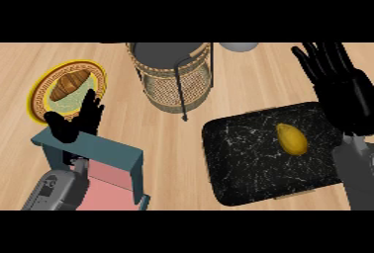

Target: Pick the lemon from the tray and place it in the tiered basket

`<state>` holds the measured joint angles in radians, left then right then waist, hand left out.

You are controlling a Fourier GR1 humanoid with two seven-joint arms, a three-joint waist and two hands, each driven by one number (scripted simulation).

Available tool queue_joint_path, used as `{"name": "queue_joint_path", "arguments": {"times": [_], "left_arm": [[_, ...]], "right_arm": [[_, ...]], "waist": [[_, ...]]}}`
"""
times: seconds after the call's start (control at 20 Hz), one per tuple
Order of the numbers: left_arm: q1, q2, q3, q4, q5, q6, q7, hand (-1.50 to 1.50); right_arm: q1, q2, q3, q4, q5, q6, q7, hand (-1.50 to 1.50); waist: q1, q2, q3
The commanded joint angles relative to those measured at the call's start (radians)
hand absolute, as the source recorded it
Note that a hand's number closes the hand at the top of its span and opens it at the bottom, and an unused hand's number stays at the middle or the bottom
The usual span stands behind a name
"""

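Head view shows the lemon (pixel 291 139) lying on the black speckled tray (pixel 241 163), toward the tray's right side, with nothing touching it. The right hand (pixel 337 84) is above the tray's far right corner, fingers straight and spread, holding nothing, apart from the lemon. The tiered basket (pixel 175 84), woven with a dark wire frame, stands at the top centre, beyond the tray's left corner. The left hand (pixel 76 121) rests at the left, fingers up and relaxed, holding nothing, over a teal and pink box (pixel 110 168) and the near edge of a yellow-rimmed plate (pixel 44 89) bearing a croissant (pixel 70 84).
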<state>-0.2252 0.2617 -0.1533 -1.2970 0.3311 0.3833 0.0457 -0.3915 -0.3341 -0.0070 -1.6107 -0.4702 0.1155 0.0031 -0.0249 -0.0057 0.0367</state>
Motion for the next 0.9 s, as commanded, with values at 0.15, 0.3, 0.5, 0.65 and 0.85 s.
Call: {"name": "queue_joint_path", "arguments": {"times": [0.15, 0.3, 0.5, 0.65, 0.85], "left_arm": [[0.124, 0.046, -0.084, -0.039, -0.1, 0.006, 0.014, 0.0], [0.117, 0.068, -0.037, -0.025, -0.076, -0.003, 0.024, 0.0], [0.19, 0.046, -0.085, -0.052, -0.111, -0.028, -0.012, 0.0], [0.235, 0.022, -0.101, -0.074, -0.123, -0.039, -0.021, 0.0], [0.268, 0.02, -0.098, -0.107, -0.161, -0.017, -0.02, 0.0]], "right_arm": [[0.071, -0.178, -0.164, 0.014, 0.115, 0.005, -0.111, 1.5], [0.135, -0.335, -0.271, 0.141, 0.325, -0.186, -0.018, 1.5], [0.159, -0.11, -0.437, 0.223, 0.154, -0.368, -0.101, -1.5], [0.258, -0.046, -0.421, 0.163, 0.136, -0.294, -0.23, -1.5], [0.343, -0.191, -0.403, 0.047, 0.126, -0.168, -0.07, -1.5]], "waist": [[0.015, 0.002, -0.035], [-0.055, 0.028, -0.046], [0.011, 0.008, -0.034], [0.013, 0.003, -0.035], [-0.001, -0.001, -0.037]]}}
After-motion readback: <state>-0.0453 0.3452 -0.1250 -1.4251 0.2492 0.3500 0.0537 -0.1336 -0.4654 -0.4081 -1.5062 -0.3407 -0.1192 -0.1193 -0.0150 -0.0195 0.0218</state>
